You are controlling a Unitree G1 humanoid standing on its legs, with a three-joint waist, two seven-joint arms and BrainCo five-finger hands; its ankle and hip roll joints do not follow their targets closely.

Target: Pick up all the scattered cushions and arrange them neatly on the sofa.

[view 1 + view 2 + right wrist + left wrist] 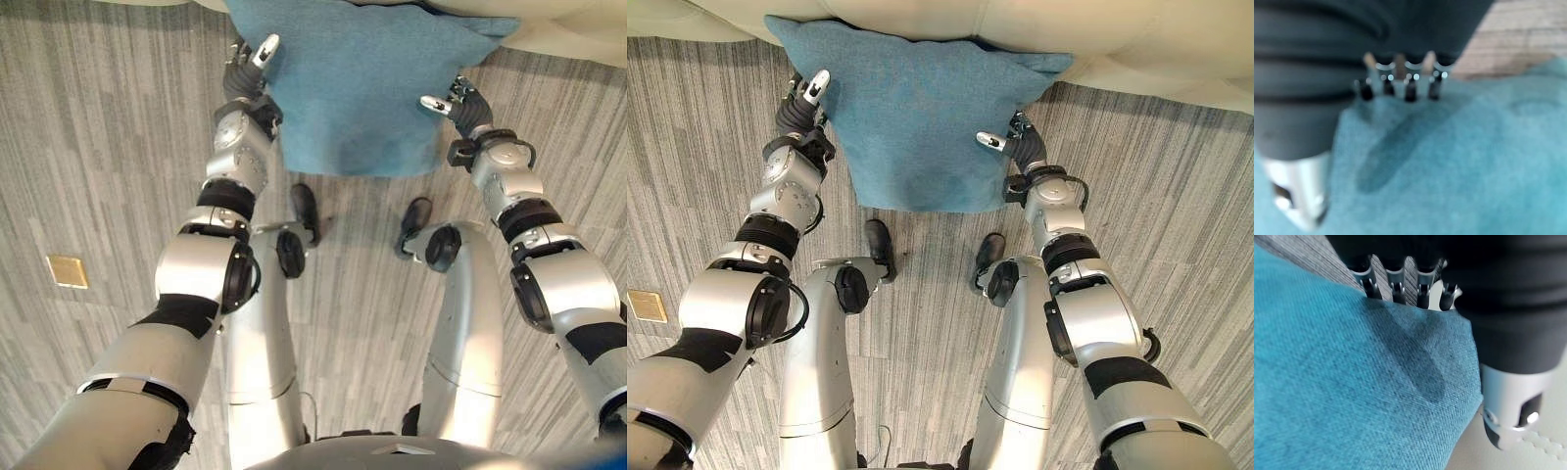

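— Where's the blue cushion (921,117)?
— Between both open hands, its top edge at the cream sofa (1097,29), above the grey floor (1176,196).
— Grips?
— The left hand (247,69) is open around the cushion's one side, the right hand (458,103) the other, thumbs in front, fingers behind.
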